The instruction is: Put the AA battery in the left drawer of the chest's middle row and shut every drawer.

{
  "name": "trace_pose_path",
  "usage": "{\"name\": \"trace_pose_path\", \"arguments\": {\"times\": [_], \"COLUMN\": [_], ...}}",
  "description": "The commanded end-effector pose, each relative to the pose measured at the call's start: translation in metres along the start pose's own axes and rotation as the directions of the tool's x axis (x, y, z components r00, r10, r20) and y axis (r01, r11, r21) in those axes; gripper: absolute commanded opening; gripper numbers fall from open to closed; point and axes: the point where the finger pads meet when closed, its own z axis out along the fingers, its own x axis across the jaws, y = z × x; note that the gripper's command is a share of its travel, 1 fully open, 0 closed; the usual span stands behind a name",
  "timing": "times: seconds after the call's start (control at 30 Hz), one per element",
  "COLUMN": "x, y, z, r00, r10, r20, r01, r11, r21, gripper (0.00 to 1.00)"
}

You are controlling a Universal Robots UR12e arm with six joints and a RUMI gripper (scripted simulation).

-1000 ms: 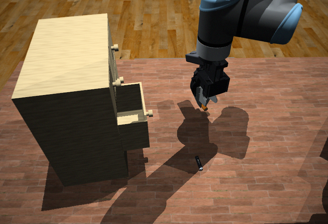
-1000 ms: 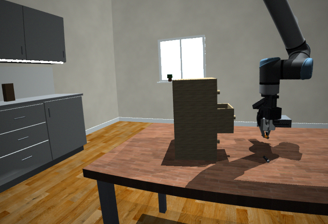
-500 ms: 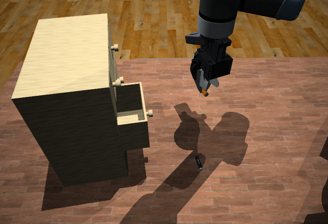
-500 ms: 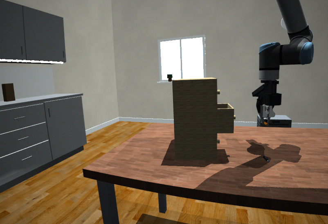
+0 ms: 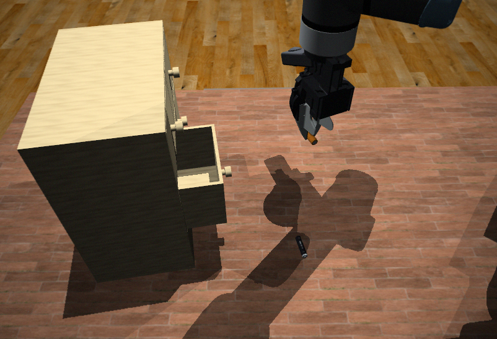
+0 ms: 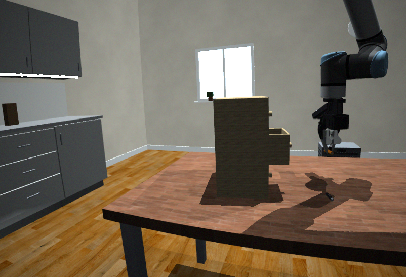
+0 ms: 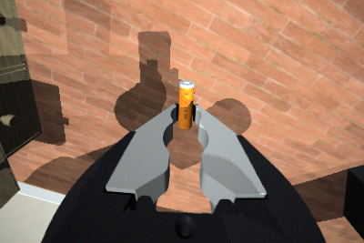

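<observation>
My gripper (image 5: 310,133) (image 6: 329,151) (image 7: 186,105) is shut on the orange AA battery (image 5: 312,139) (image 7: 186,95), which sticks out past the fingertips. It is held in the air to the right of the chest in the top and exterior views, away from the drawers. The wooden chest (image 5: 100,78) (image 6: 242,149) stands upright. Its left drawer of the middle row (image 5: 204,204) (image 6: 279,150) is pulled well out, still seated in the chest. Nothing shows in the visible part of its inside; some of the drawer floor is hidden. The other drawers look shut, seen edge-on.
A small black cylinder with a silver end (image 5: 300,246) (image 6: 329,196) lies on the brick-patterned table (image 5: 401,287) (image 6: 170,201), in front of the chest. The open drawer's round knob (image 5: 227,171) (image 6: 290,144) juts toward the gripper's side. Other knobs stick out above and below it.
</observation>
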Motion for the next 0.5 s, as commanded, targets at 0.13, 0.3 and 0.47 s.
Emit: {"name": "trace_pose_path", "arguments": {"times": [0.13,0.3,0.47], "x": [-0.018,-0.034,-0.045], "y": [0.009,0.02,0.028], "z": [0.0,0.0,0.0], "r00": [0.981,0.918,0.848], "r10": [-0.196,-0.397,-0.53], "r20": [0.0,-0.001,0.0], "r01": [0.196,0.397,0.53], "r11": [0.981,0.918,0.848], "r21": [0.001,0.001,0.0], "gripper": [0.05,0.05,0.05]}}
